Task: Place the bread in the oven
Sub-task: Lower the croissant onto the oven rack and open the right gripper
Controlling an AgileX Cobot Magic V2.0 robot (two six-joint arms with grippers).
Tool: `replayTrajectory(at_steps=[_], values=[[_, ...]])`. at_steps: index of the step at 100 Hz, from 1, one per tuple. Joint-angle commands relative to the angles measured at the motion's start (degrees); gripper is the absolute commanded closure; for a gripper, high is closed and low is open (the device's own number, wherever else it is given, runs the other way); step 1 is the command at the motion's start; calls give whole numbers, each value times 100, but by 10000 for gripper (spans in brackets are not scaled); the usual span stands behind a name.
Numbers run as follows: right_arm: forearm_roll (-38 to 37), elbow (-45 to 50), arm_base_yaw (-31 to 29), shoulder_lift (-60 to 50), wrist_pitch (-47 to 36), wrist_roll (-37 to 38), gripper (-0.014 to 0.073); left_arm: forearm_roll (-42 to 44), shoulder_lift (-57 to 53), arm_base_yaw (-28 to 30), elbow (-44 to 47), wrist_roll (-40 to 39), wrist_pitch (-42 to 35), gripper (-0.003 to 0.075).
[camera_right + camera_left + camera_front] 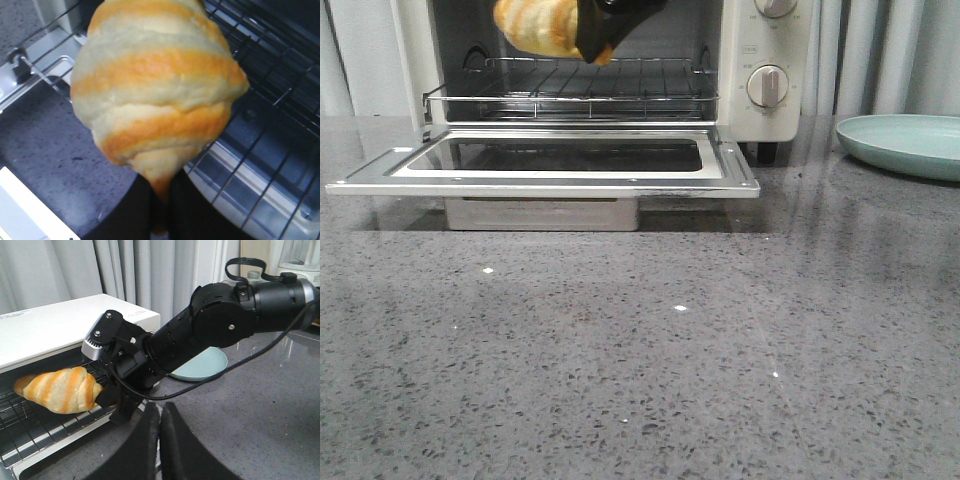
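I note the right gripper (107, 397) pinching one end of the bread (57, 389), held above the wire rack (580, 85) in the open oven (760, 110); I judge lowering until it rests, then releasing, is best.

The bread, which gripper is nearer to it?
Right. The right gripper holds the bread over the oven rack; the left gripper, fingers closed and empty, sits back from it.

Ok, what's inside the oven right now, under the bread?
Only the bare wire rack shows inside the oven. The bread hangs above it in the right gripper, not yet set down. The top of the cavity is out of view.
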Motion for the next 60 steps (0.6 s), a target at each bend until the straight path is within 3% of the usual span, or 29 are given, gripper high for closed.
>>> replayTrajectory(at_steps=[1,14,29,38,47,60], values=[[-130,-364,-179,-171,-216,-27,652,-158,-21,14,-179,-45,-227,742],[-130,-423,-364,-82,-215,1,561,-158,-21,14,-87,-45,-215,742],[-130,-432,-438,-77,-262,12,209,-158,-21,14,37,-45,-227,742],[-130,-445,-438,-77,-262,12,50,-158,-21,14,37,-45,-266,742],[-130,-455,-438,-131,-149,12,27,-125,-49,14,37,-45,-396,742],[-21,-455,-416,-467,241,12,130,272,-344,40,37,-70,-812,742]])
